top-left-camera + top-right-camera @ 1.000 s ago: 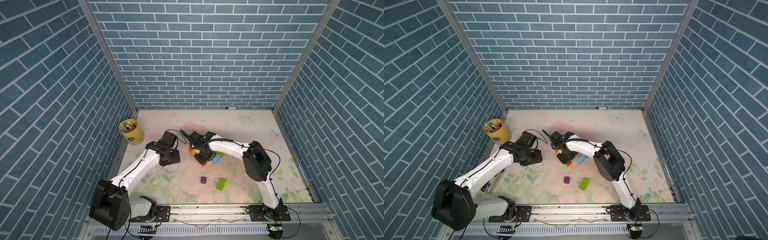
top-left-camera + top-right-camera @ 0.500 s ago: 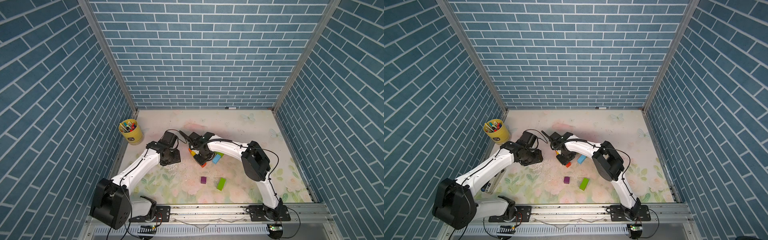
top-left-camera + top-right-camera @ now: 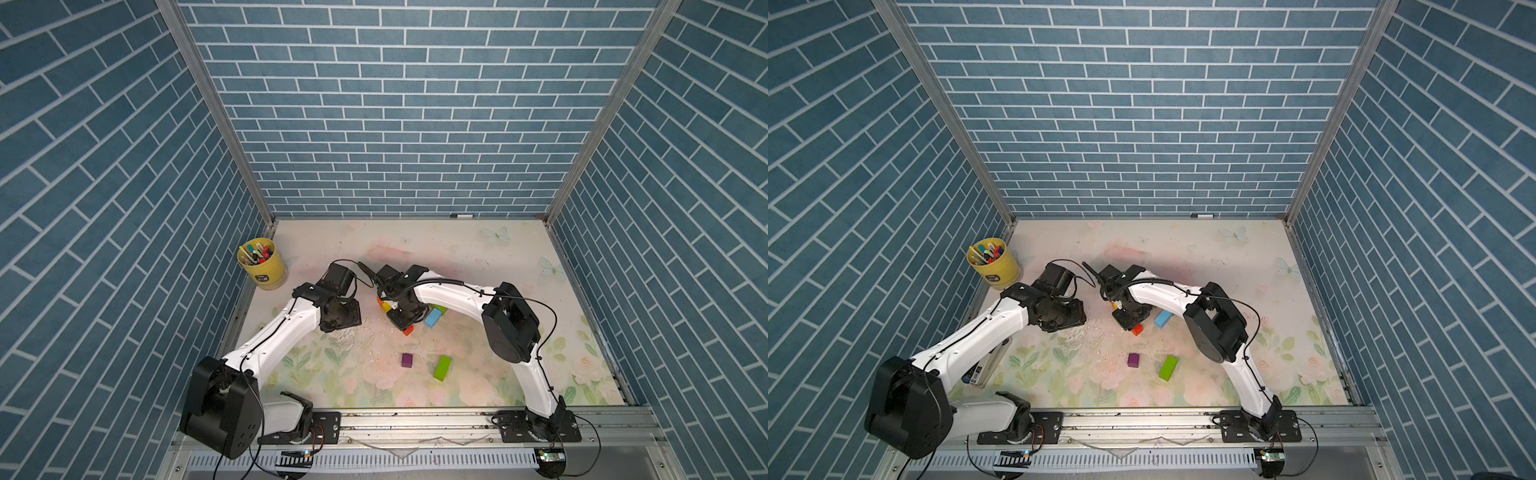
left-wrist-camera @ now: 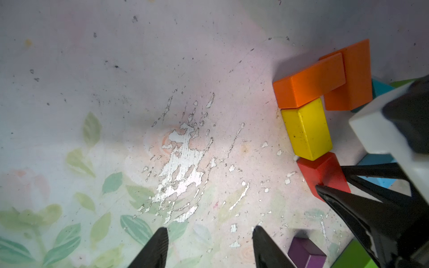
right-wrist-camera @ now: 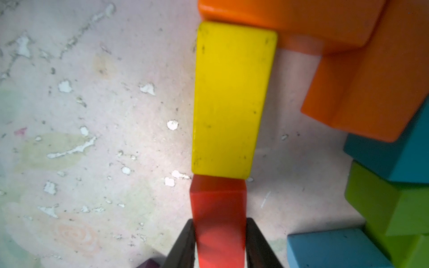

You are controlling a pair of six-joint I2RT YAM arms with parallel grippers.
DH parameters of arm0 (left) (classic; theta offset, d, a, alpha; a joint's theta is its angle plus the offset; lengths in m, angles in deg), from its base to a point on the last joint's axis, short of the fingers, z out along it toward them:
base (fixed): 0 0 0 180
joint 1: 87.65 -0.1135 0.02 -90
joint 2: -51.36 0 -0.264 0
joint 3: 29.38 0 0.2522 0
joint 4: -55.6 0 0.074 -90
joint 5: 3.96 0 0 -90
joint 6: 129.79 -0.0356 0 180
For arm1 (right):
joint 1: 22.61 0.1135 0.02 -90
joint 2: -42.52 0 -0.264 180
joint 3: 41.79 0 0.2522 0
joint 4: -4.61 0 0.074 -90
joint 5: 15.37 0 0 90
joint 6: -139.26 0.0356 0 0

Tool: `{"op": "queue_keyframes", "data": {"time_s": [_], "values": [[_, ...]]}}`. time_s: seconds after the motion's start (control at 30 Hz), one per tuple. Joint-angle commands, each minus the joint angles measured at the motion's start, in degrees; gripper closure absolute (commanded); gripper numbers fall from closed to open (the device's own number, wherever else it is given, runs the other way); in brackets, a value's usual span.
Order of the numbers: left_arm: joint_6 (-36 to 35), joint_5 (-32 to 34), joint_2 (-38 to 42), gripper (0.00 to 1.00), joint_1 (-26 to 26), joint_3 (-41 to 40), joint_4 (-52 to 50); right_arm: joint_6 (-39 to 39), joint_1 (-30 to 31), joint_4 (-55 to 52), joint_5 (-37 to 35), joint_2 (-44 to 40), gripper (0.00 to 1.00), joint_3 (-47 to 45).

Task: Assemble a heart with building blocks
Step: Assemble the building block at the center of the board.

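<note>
A chain of touching building blocks forms part of the heart: two orange bricks [image 4: 308, 81], a yellow brick [image 5: 232, 99] and a red brick [image 5: 218, 208] end to end. A teal triangle [image 5: 399, 157], a green brick [image 5: 394, 208] and a light-blue brick [image 3: 432, 318] sit on the other side. My right gripper [image 5: 219, 220] is shut on the red brick, whose end touches the yellow one. A purple cube [image 3: 407, 360] and another green brick [image 3: 442, 368] lie apart, nearer the front. My left gripper [image 4: 210, 229] is open over bare mat to the left of the blocks.
A yellow cup of marker pens [image 3: 262, 268] stands at the back left. A stapler [image 3: 984, 368] lies by the left wall under the left arm. A black marker [image 3: 461, 215] rests against the back wall. Brick-patterned walls close three sides.
The right wrist has shifted slightly around the red brick. The left arm has not moved.
</note>
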Motion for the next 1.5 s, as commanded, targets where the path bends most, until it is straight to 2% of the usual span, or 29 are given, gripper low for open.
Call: {"op": "queue_keyframes", "data": {"time_s": [0.0,0.1,0.2,0.27,0.5,0.87,1.27,1.37,1.47], "values": [[-0.3,0.3,0.4,0.39,-0.4,-0.7,-0.3,-0.4,0.2,-1.2,-1.2,-0.5,0.67,0.4],[-0.2,0.2,0.6,0.39,-0.4,-0.7,-0.3,-0.6,0.2,-1.1,-1.4,-0.5,0.66,0.3],[-0.2,0.3,0.5,0.39,-0.3,-0.6,-0.3,-0.7,0.2,-0.7,-1.3,-0.6,0.58,0.2],[-0.2,0.3,0.7,0.39,-0.4,-0.7,-0.3,-0.7,0.2,-0.6,-1.3,-0.7,0.58,0.3],[-0.1,0.4,0.7,0.39,-0.3,-0.9,-0.4,-0.7,0.2,-0.4,-1.6,-0.4,0.65,0.5],[-0.2,0.3,1.0,0.39,-0.3,-1.5,-0.2,-0.3,0.2,-0.1,-1.7,0.0,0.68,1.3],[-0.1,-1.7,1.2,0.39,-0.2,-1.3,0.5,0.6,0.3,0.6,-2.0,-4.5,0.38,-0.1],[-0.9,-2.6,1.9,0.36,1.2,-0.6,1.0,4.2,-0.5,1.7,-6.8,-10.0,0.36,-1.6],[-2.8,-3.4,1.3,0.32,5.9,1.7,1.3,14.4,-4.3,-0.4,-18.7,-18.6,0.36,-4.5]]}}
